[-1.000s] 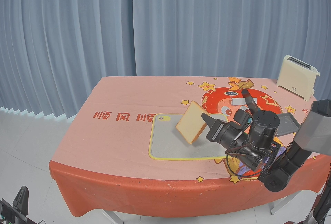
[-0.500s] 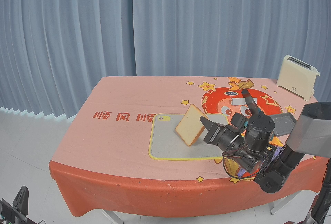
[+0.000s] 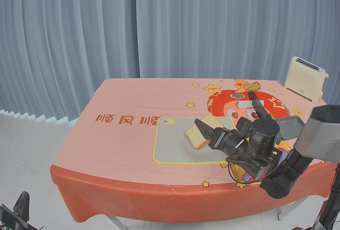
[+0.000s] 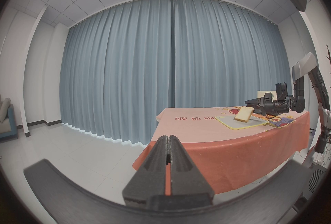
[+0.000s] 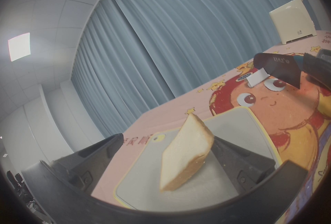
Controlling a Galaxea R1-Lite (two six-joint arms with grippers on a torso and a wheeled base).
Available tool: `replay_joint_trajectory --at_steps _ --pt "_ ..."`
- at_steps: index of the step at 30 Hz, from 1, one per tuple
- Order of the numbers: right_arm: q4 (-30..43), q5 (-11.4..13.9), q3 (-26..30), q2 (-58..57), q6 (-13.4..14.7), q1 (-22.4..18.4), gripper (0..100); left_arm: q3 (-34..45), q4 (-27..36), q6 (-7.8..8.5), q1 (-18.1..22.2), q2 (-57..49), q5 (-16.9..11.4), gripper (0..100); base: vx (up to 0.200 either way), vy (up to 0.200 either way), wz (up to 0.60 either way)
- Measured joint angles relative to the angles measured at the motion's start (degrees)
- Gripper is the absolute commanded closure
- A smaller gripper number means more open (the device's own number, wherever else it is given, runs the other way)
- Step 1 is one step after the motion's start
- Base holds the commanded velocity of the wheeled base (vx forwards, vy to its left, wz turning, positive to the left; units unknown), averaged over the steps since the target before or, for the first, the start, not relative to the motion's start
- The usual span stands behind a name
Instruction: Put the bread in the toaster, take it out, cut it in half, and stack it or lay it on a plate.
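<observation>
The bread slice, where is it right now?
In the head view, the bread slice sits tilted on the grey cutting board, right of centre, inside the open right end effector.

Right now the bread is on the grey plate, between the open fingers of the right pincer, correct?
No: the bread is on the cutting board, not the grey plate, between the open fingers of the right pincer; see the right wrist view.

Pale tan square bread slice (image 5: pixel 184 152), golden-brown crust, inside black right claw (image 5: pixel 167 140). Beneath claw: grey rectangular cutting board (image 5: pixel 238 124), yellow rim. Salmon-pink tablecloth (image 3: pixel 124 99) beyond: yellow stars, red cartoon apple.
</observation>
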Motion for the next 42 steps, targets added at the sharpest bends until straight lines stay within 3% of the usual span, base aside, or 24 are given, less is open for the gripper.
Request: replay_joint_trajectory --at_steps 9,17,20,28,32,42 --pt "13.59 -1.88 -1.18 -3.17 0.37 1.10 0 0.00 0.00 0.00 0.04 0.00 -0.02 100 0.000 0.000 0.00" --pt "18.29 -3.15 -2.57 -6.34 1.68 1.71 0 0.00 0.00 0.00 0.04 0.00 0.00 100 0.000 0.000 0.00" --pt "23.28 -3.19 -3.40 -7.39 3.56 1.65 0 0.00 0.00 0.00 0.04 0.00 -0.02 100 0.000 0.000 0.00" --pt "40.80 -3.17 -8.55 -10.62 11.69 1.34 0 0.00 0.00 0.00 0.04 0.00 -0.02 100 0.000 0.000 0.00" --pt "42.86 -3.15 -10.12 -12.70 13.03 1.60 0 0.00 0.00 0.00 0.00 0.00 0.00 100 0.000 0.000 0.00" --pt "43.92 -3.17 -10.23 -15.58 12.52 1.88 0 0.00 0.00 0.00 0.04 0.00 0.00 100 0.000 0.000 0.00"
